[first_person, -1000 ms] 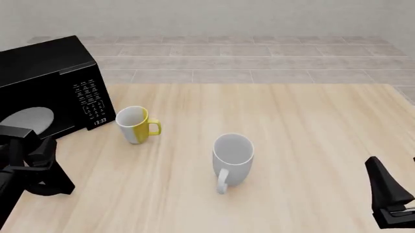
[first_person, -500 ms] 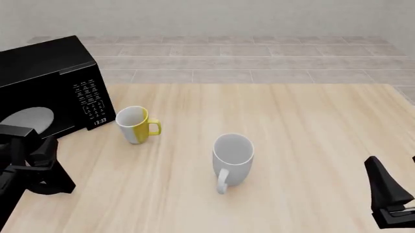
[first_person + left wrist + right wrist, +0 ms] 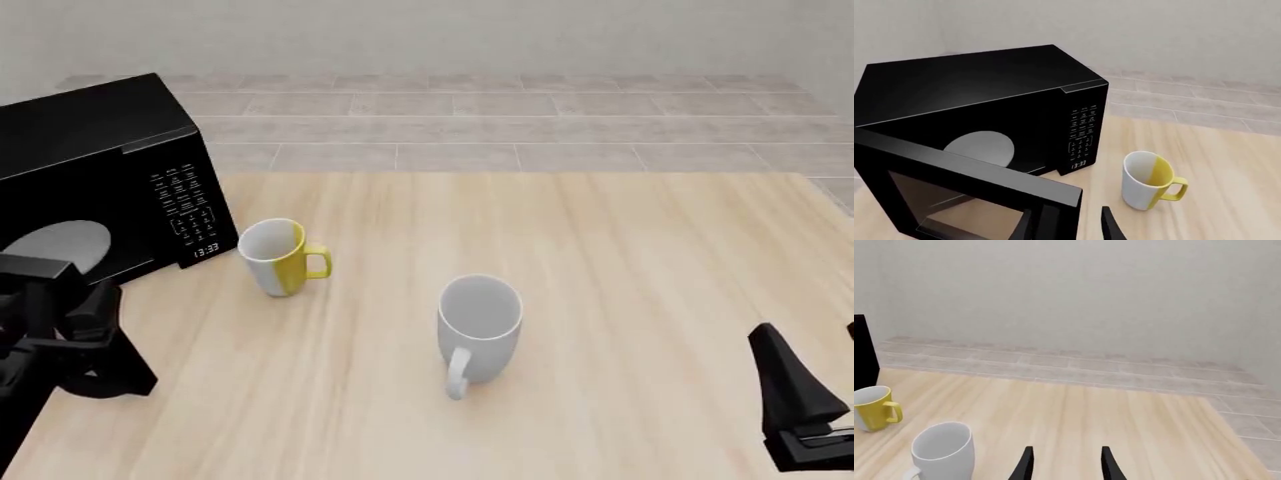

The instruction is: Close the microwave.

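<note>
The microwave (image 3: 107,150) is a large glossy black box at the table's far left, with a keypad panel (image 3: 1082,132) and a pale turntable (image 3: 979,148) showing inside. Its dark glass door (image 3: 967,195) stands swung open toward me. My left gripper (image 3: 1067,217) is open at the door's free edge, which sits between the two fingers; one finger (image 3: 1111,229) shows plainly and the other is half hidden by the door. In the front view the left gripper (image 3: 107,345) is low at the left. My right gripper (image 3: 1066,467) is open and holds nothing, far right near the front edge (image 3: 801,400).
A yellow-and-white mug (image 3: 280,257) stands just right of the microwave's keypad. A white mug (image 3: 478,322) stands mid-table, handle toward me. Beyond the wooden table (image 3: 641,250) lies a tiled floor and a pale wall.
My left gripper has crept slightly right at the door's edge. The door's angle looks almost the same. The right arm has barely sunk.
</note>
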